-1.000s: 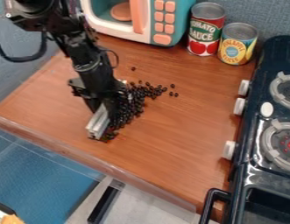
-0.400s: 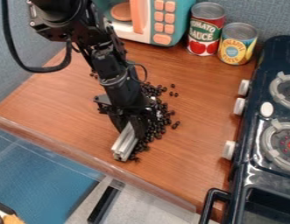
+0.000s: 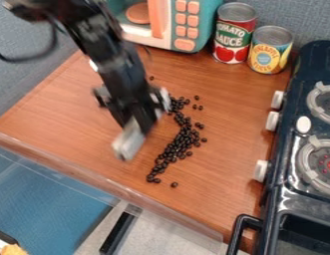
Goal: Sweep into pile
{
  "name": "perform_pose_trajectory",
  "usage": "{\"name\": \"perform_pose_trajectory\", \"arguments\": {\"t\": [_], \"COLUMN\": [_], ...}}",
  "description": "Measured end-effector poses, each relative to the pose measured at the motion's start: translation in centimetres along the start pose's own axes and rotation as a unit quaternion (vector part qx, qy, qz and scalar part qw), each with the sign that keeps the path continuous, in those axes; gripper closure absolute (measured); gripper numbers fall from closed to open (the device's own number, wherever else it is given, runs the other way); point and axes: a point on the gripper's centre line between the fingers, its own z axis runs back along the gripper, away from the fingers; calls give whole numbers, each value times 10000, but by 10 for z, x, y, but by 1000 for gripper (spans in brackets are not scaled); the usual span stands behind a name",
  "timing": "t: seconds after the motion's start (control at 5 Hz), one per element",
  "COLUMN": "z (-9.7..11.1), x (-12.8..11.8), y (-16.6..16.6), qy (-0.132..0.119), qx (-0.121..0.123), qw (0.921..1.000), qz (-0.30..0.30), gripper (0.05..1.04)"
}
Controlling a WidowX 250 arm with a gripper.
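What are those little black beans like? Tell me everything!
The black beans are small, roundish, dark and a bit shiny. Most form a long, bent trail on the reddish-brown, wood-look counter, bunched thickest around the middle, where many seem to touch. They aren't one neat pile: a few strays sit beside the trail's upper and lower ends. The silvery bar is just left of them; I can't tell if it touches the top ones.
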Motion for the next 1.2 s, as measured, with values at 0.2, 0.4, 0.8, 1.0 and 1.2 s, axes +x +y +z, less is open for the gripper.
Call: {"name": "perform_pose_trajectory", "arguments": {"t": [0.2, 0.4, 0.8, 1.0, 1.2], "z": [33, 42, 22, 11, -2], "x": [15, 35, 65, 78, 84], "y": [28, 70, 128, 145, 145], "qy": [-257, -247, 229, 387, 584], "qx": [30, 425, 1047, 1364, 1527], "qw": [9996, 9988, 9942, 9898, 9858], "qz": [78, 82, 31, -114, -385], "gripper": [708, 708, 708, 708, 708]}}
